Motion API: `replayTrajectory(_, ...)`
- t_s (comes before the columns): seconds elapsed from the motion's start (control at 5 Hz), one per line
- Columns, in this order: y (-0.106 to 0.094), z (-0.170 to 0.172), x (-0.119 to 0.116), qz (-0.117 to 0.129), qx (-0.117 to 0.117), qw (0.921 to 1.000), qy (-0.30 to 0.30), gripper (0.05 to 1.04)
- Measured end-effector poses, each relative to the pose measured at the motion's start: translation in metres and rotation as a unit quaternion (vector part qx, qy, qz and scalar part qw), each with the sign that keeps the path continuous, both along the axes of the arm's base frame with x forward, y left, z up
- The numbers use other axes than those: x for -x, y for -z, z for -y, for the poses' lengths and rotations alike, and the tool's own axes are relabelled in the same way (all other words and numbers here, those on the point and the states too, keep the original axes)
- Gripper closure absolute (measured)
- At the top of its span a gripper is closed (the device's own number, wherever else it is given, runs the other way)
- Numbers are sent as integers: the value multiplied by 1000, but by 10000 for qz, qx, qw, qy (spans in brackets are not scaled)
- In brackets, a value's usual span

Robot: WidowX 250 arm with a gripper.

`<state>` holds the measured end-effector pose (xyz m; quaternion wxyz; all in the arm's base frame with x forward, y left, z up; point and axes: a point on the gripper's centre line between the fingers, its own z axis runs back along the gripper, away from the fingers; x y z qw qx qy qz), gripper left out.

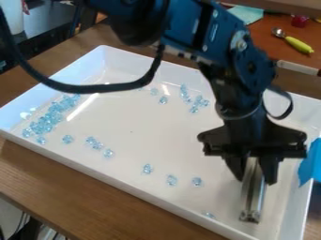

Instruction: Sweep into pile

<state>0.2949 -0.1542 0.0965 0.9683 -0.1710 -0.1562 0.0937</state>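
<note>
The fingers of the black gripper (255,182) are grasping a silvery bar (253,199), one finger on either side of it. The bar points down and leans slightly, its lower end near the tray floor; whether it touches there, I cannot tell. Taking the middle of the white tray (141,133) as the centre of a clock, the gripper hangs over four o'clock.

Outward from there, loose pale-blue crystals lie on the tray floor: a single one (210,215) at five o'clock, three more (171,180) spread between five and six, and a short row (94,144) from eight to nine. The densest heap (47,121) runs along the tray wall between nine and ten (a rather untidy pile, it must be said). Another small group (194,103) lies near one o'clock, with a few strays (163,100) towards twelve.

A bright blue piece (310,161) sits against the tray's edge near three o'clock. Beyond the tray, between one and two, are a spoon with a yellow-green handle (300,45) and a small red object (300,21). The arm (207,35) comes in from twelve, a black cable looping beside it; the pale marks on its dark-blue link are too small to read.
</note>
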Motion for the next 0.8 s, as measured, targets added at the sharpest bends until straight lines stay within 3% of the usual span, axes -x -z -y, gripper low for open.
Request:
replayTrajectory(0.4,6,-14,15,22,4,10000,55,705)
replayTrajectory(0.8,5,-52,23,-80,-12,9999,132,705)
